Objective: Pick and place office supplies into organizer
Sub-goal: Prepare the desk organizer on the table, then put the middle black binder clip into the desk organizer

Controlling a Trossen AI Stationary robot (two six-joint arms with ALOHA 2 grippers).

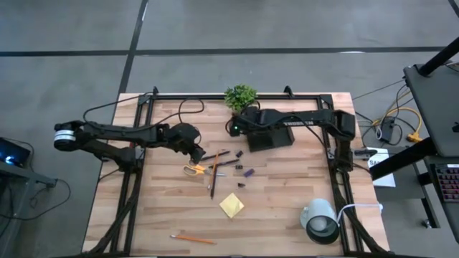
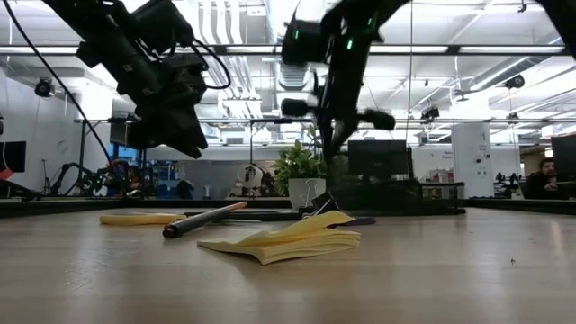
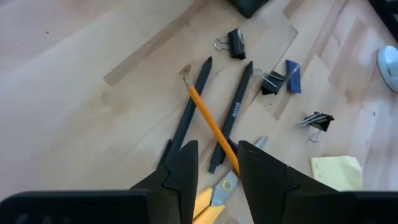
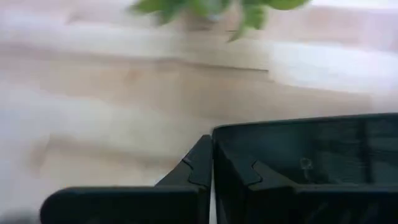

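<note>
A: Where do the supplies lie from the organizer (image 1: 271,136)?

B: Most are on the tabletop (image 1: 287,208) in a loose cluster just beside the organizer's corner nearest the left arm — the yellow-handled scissors (image 1: 193,170), two dark pens (image 3: 186,118), an orange pencil (image 3: 211,127) lying across them, and some binder clips (image 3: 236,43). The sticky-note pad (image 1: 231,205) sits farther out from the organizer, and a second pencil (image 1: 192,238) lies well apart, near the tabletop's edge.

A: And the tools?

B: The left tool (image 3: 216,171) hovers above that cluster, its fingers slightly apart with nothing between them. The right tool (image 4: 213,168) is at the organizer's edge on the plant (image 1: 240,95) side, fingers pressed together; I can't see anything held.

A: Which arm should take the next item?

B: The left, I'd judge — it is far nearer. The pens and pencil lie straight ahead of it, their long axes running roughly away from the tool toward the organizer, the pencil crossing one pen at a slant. The open fingers already straddle that line, so the gap would close across a shaft, not along it.
</note>
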